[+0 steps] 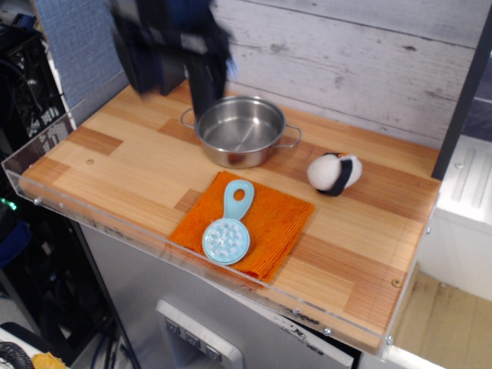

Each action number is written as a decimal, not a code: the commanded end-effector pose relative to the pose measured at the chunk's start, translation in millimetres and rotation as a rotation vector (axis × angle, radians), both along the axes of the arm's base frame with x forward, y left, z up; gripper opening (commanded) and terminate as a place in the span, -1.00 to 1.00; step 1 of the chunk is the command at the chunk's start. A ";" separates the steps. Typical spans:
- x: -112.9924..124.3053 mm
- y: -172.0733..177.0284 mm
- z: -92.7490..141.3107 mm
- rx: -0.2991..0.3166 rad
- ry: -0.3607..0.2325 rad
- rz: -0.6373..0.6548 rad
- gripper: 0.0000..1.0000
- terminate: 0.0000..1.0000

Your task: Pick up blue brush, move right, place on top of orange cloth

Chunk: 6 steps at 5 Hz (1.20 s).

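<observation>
The gripper (173, 54), blurred and seemingly at the rear-left, has the pot (240, 131) just right-front of it. Farther forward the brush (229, 231) lies on the cloth (269, 223); the toy (334, 173) sits far right.

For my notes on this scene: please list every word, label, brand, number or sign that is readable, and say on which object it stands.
None can be read: the blue brush, orange cloth, steel pot and wooden table show no text.
The blurred gripper shows no legible marking.
</observation>
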State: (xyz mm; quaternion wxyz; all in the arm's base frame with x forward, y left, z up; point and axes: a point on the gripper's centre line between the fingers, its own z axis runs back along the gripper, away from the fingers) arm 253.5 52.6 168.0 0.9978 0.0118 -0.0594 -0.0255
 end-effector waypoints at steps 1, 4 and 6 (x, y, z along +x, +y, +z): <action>47.4 44.5 9.0 -0.009 0.022 -0.014 1.00 -1.00; 106.2 43.7 2.8 0.012 0.069 -0.145 1.00 -1.00; 106.2 43.7 2.8 0.012 0.069 -0.145 1.00 -1.00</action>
